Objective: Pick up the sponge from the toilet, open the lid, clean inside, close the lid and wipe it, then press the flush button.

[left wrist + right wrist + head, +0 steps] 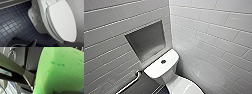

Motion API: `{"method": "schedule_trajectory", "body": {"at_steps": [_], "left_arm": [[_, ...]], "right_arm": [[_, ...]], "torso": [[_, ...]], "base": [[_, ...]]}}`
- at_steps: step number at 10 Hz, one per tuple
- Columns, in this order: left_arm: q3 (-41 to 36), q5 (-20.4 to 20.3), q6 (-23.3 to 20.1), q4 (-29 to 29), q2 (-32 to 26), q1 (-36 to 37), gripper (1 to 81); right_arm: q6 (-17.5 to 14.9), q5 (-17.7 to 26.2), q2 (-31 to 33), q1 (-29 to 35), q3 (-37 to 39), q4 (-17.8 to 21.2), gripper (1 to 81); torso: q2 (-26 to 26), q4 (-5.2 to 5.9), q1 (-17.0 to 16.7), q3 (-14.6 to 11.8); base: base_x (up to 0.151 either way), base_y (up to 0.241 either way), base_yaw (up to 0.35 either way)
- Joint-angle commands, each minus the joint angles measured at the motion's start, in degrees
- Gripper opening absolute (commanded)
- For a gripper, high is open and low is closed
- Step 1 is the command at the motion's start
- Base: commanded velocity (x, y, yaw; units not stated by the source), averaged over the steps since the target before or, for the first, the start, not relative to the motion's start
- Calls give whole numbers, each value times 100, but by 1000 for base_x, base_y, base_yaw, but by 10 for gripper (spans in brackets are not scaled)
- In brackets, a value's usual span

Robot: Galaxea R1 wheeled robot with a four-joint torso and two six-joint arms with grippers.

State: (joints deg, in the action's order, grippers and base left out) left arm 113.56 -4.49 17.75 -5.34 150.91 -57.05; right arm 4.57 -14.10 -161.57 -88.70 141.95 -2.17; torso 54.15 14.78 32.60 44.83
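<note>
One flush button (163,61), lid (62,21) down, sponge (60,72) close-up

Toilet (172,82) and lid (62,21) glossy white, button (163,61) dark. Sponge (60,72) bright green with darker green spots. Walls (214,30) white brick-pattern tile, niche (146,41) at 11 o'clock of button grey, floor (11,23) navy small-square grid.

Bright even light, soft sheen on the toilet (169,72)
</note>
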Motion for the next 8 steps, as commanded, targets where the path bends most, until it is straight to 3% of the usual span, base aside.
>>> {"method": "schedule_trajectory", "body": {"at_steps": [1, 4, 6, 8], "left_arm": [[-97, 132, -61, -1899, -367, -784, 811], [307, 123, -52, -2069, -316, -1435, 811], [983, 123, 0, -2041, 27, -1769, 811], [1634, 115, 0, -2103, 466, -2007, 811]], "right_arm": [[183, 102, 105, 84, -221, -20, 10], [641, -171, 149, 199, -221, -20, 10], [791, -189, 201, 251, -239, -20, 10], [870, -715, 508, 268, -710, -20, 10]], "torso": [[0, 0, 0, 0], [0, 0, 0, 0], [0, 0, 0, -2], [0, 0, -4, -2]], "base": [[0, 0, 0], [0, 0, 0], [0, 0, 0], [0, 0, 0]]}}
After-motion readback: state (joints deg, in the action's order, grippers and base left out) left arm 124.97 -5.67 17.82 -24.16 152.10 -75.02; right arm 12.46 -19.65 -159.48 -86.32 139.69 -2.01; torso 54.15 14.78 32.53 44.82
